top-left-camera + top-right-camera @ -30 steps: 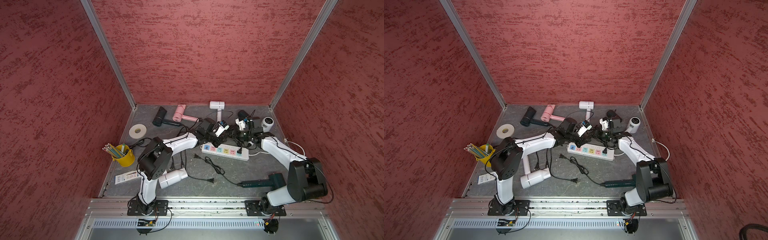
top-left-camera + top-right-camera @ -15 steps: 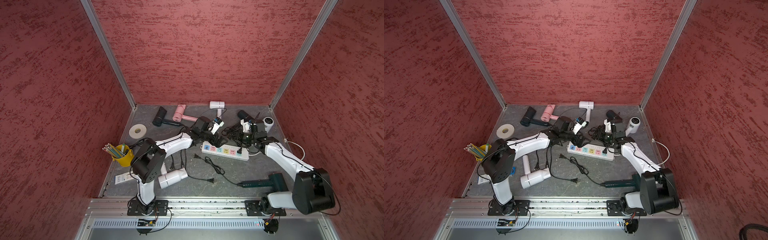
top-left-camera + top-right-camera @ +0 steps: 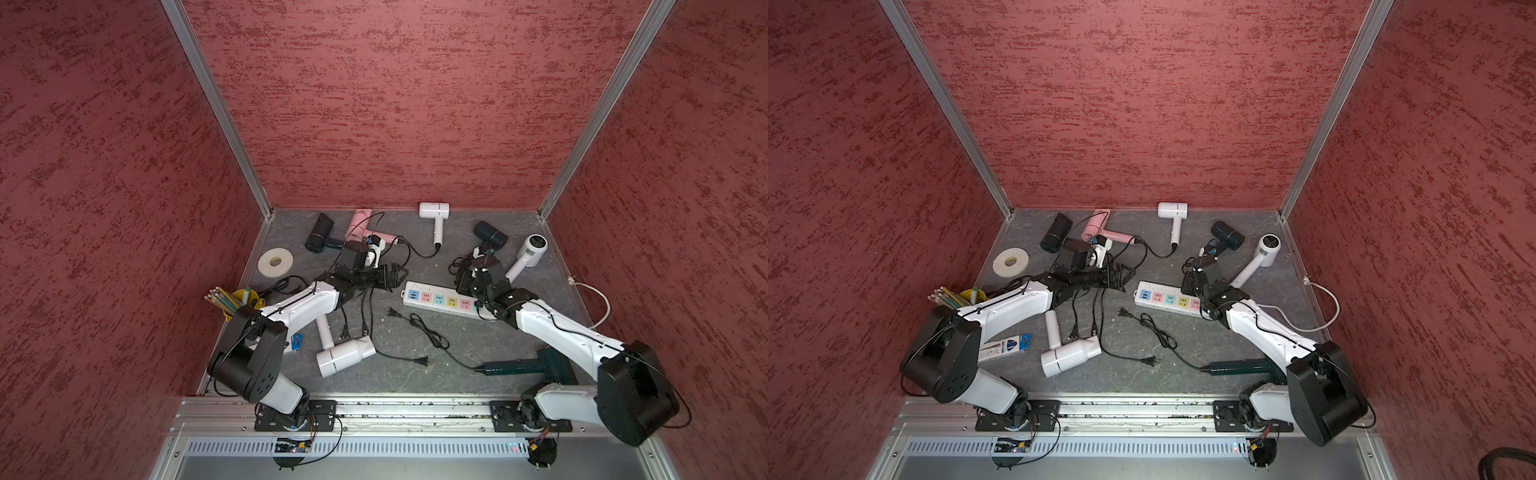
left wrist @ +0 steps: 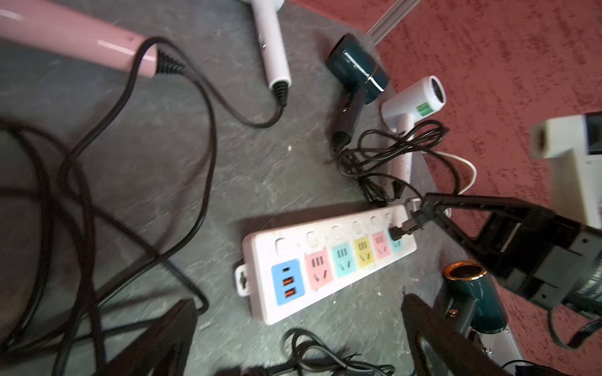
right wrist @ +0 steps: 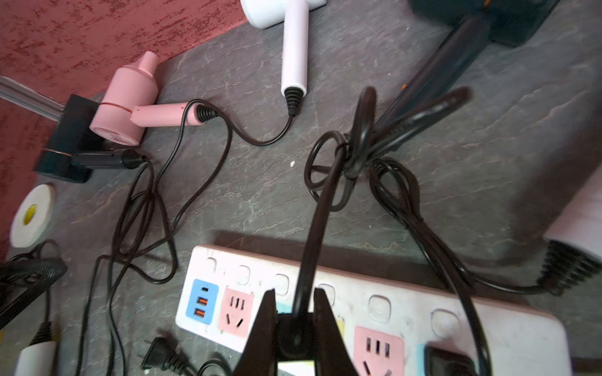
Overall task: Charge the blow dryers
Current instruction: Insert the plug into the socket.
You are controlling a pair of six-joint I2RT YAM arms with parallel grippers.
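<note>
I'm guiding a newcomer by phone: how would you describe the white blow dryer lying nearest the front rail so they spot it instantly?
Find the metal rail across the front, where both arms are mounted. Just behind it, beside the left arm, lies the white dryer. The other white dryers sit near the back wall; this one alone lies up front.

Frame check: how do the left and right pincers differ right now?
The left pincer is open and empty; the right pincer is shut on a black plug. The left hangs beside the power strip's USB end; the right is above its sockets. Both are black, close to the strip.
</note>
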